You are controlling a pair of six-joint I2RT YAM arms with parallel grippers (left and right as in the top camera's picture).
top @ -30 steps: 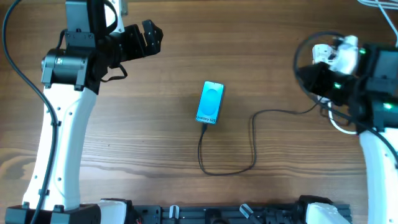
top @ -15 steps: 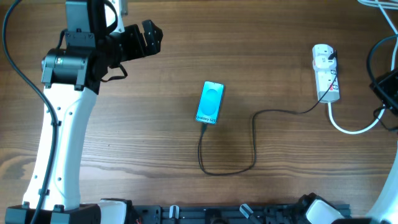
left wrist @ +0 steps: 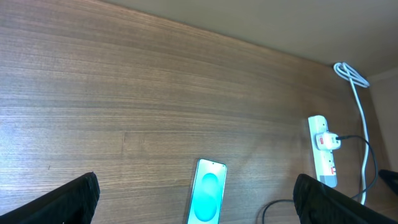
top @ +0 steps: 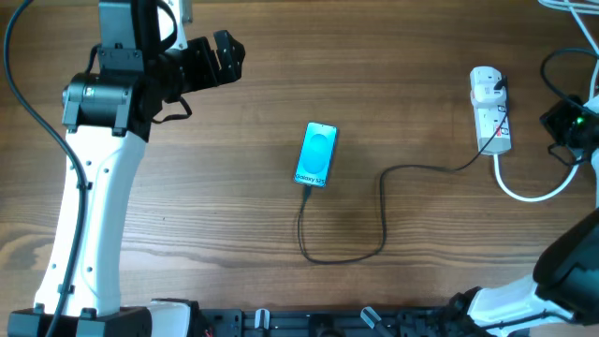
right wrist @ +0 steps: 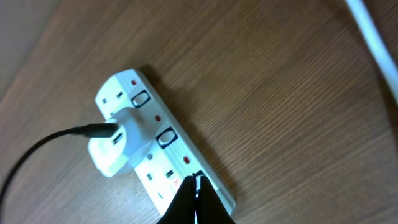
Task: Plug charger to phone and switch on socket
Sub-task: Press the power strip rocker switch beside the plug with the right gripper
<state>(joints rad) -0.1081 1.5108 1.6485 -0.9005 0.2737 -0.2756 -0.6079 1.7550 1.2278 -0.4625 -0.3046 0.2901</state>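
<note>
The phone (top: 316,154) lies face up mid-table with its cyan screen lit; it also shows in the left wrist view (left wrist: 206,190). The black charger cable (top: 382,211) meets the phone's lower edge, loops toward the front and runs right to a white adapter (right wrist: 118,144) plugged into the socket (top: 490,120). The socket (right wrist: 163,163) has black-framed white switches and small red dots. My right gripper (right wrist: 196,180) is shut and empty, its tips in the air well above the table; in the overhead view it (top: 559,122) sits right of the socket. My left gripper (top: 227,58) is open and empty, far left of the phone.
The socket's thick white lead (top: 524,192) curves to the right edge. More white cable (left wrist: 352,76) lies at the far right corner. In the left wrist view the socket (left wrist: 323,152) shows beyond the phone. Bare wood surrounds the phone.
My right arm has pulled away from over the socket to the right edge, leaving the socket uncovered, then come slightly back in. The left arm, phone and cable have not moved.
</note>
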